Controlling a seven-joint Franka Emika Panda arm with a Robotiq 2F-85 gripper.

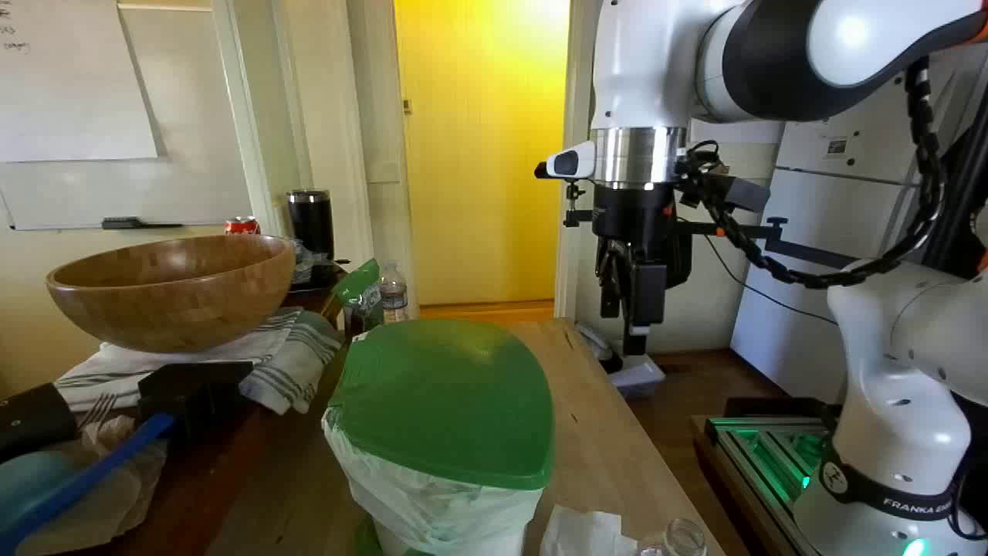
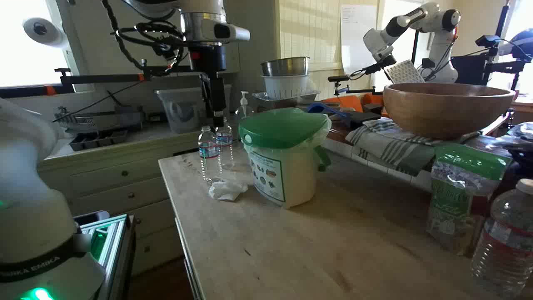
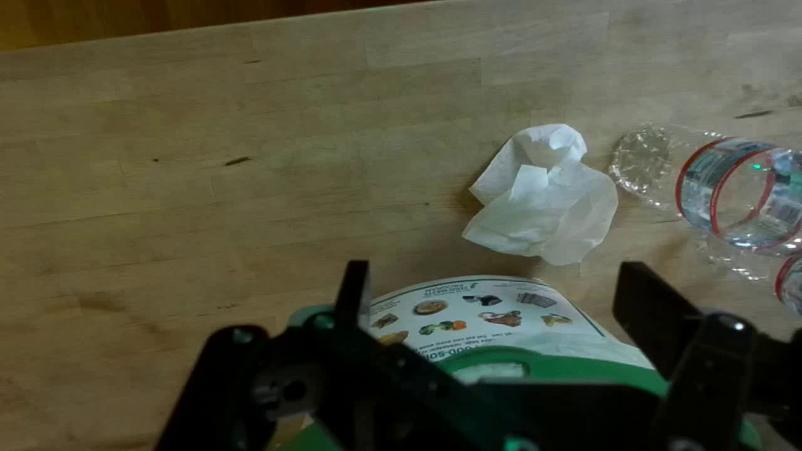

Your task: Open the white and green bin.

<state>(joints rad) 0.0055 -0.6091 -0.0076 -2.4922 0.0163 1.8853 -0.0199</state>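
Bin (image 2: 297,179) with lid (image 1: 448,398) down over bag liner (image 1: 432,486), crumpled paper (image 3: 545,194) and bottles (image 2: 209,150) beside it, empty jaws wide apart nearby.

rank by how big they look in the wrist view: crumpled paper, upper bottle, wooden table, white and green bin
Largest: wooden table
Next: white and green bin, partly hidden
Smaller, too alike to rank: crumpled paper and upper bottle, which runs off the right edge

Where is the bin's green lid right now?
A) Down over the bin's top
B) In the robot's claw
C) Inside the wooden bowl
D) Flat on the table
A: in both exterior views the green lid lies across the top of the bin, covering it.
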